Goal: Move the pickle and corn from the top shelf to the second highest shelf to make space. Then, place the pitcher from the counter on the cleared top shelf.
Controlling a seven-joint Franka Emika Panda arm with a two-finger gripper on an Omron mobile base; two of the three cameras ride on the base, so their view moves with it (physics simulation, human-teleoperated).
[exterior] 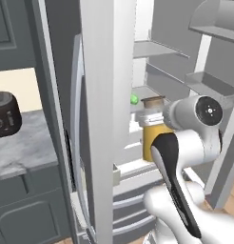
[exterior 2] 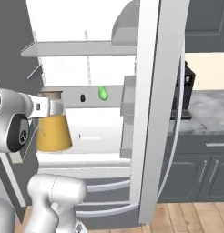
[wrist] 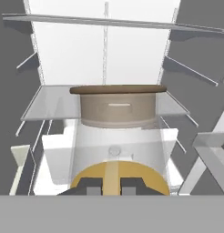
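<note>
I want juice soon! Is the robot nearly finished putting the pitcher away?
Nearly. Done: the pickle sits on the second highest shelf, and the top shelf looks bare; the corn I cannot tell. In hand: the claw is shut on the pitcher, held up inside the open fridge, lower than the top shelf. Left: raise it and set it up there.

Flat, even rendered light; the white cabinet back wall point(wrist: 104, 50) glows brightest, soft shadows beneath its shelves, edges slightly soft.
</note>
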